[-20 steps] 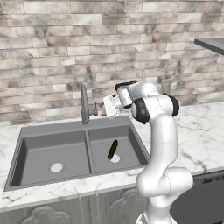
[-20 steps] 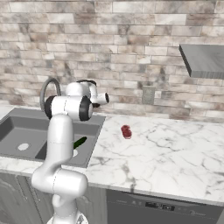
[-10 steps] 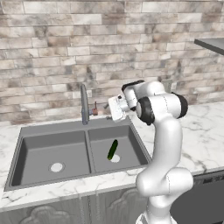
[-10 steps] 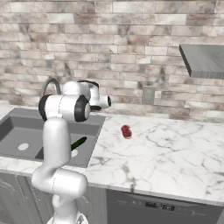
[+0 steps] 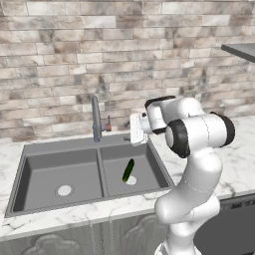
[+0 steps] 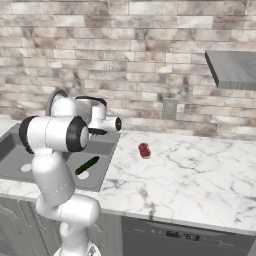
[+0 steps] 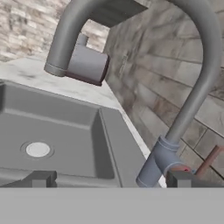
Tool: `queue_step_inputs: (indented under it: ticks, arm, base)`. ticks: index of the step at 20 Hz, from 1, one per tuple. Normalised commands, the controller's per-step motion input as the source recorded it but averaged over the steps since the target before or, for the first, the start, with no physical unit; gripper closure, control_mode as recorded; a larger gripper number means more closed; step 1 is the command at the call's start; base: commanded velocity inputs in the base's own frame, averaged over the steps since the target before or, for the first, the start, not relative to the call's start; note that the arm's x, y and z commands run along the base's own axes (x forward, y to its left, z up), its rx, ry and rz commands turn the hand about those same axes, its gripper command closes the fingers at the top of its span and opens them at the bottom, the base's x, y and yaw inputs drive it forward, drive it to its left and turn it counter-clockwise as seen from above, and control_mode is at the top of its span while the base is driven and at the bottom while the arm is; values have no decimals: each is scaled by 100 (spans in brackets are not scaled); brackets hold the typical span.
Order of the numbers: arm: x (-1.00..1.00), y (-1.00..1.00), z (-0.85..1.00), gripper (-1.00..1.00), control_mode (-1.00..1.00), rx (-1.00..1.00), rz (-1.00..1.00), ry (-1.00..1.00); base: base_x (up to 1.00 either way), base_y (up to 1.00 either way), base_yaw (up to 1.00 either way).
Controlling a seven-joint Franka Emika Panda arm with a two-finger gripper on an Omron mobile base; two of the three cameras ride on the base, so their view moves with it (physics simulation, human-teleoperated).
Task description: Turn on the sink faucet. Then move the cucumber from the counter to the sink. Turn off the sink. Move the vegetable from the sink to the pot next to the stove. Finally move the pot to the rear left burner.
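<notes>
Two basins make up the dark grey sink (image 5: 60, 164), and the cucumber (image 5: 128, 170) lies in the right-hand one, tilted, its lower end over the round pale drain. From the right base view the same cucumber (image 6: 87, 165) shows on the basin floor beside the white arm.

Above the back edge of that right basin hangs the claw (image 5: 130, 130), turned sideways toward the sink faucet (image 5: 95, 119). It sits higher than the cucumber and well apart from it, with nothing between its fingers. In the hand view the two dark fingertips (image 7: 40, 179) stand far apart at the bottom of the picture, so the claw is spread wide. The faucet's bluish-grey base (image 7: 155, 165) rises just beside the right fingertip, with a reddish side lever (image 7: 210, 159) close by; whether a fingertip touches the lever I cannot tell. The gooseneck spout arches overhead, its mouth over the basin.

On the white marble desk (image 6: 190, 175), to the right of the sink, sits a small red object (image 6: 144, 150), apart from everything else.
</notes>
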Motion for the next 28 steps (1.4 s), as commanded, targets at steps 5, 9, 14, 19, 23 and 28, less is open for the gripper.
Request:
queue_step_inputs:
  ticks: [5, 9, 14, 19, 23, 28]
  arm:
    - [-32, 0, 25, -100, -100, -1, -23, 6]
    - [-21, 0, 14, -100, -100, -2, -24, 12]
    - [-18, 0, 7, -100, -100, -4, -24, 18]
    - [-4, 0, 1, -100, -100, -6, -21, 29]
    - [-3, -4, 0, -100, -100, -5, -19, 34]
    - [-5, -11, 1, -100, -100, -3, -19, 33]
  base:
    - [0, 0, 0]
    - [0, 0, 0]
    - [0, 0, 0]
    - [0, 0, 0]
    - [0, 0, 0]
    - [0, 0, 0]
